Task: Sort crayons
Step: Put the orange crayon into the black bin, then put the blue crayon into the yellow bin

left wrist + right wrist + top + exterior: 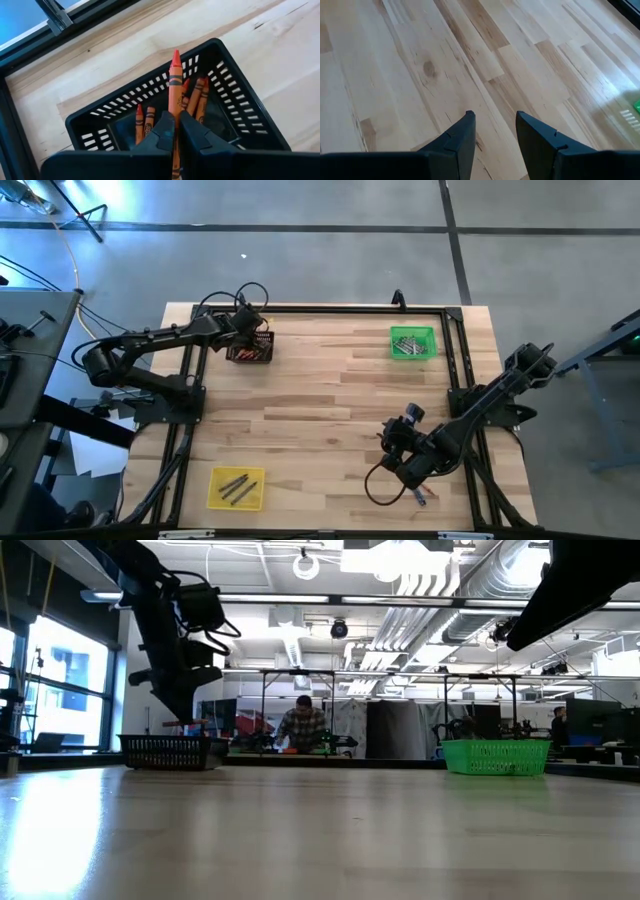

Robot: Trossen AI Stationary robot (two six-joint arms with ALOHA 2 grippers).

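- Above the black basket (240,125), at about 10 o'clock on the table in the high view, we have the left gripper (175,131) closed on one orange-red crayon (175,85), pinched partway along its length between the two fingers.
- We see that crayon's long axis running straight out ahead of the fingers, its pointed tip reaching past the far rim of the basket, while the other orange-red crayons (196,100) lie in the basket directly beneath it.
- We judge that the coming move turns on this: the held crayon hangs over the basket's opening, so letting go should drop it in among its like.
- We would watch the tip, since the crayon overhangs the far wall and could catch on the rim.
- Down at about 5 o'clock we find the right gripper (492,131), fingers apart and holding nothing, over bare wood.
- We can make out a few loose crayons (420,496) on the table just by that right arm, so the right arm is the nearer one for those.
- We also see the green basket (413,342) at 1 o'clock and the yellow tray (237,488) at 7 o'clock, each holding grey sticks.
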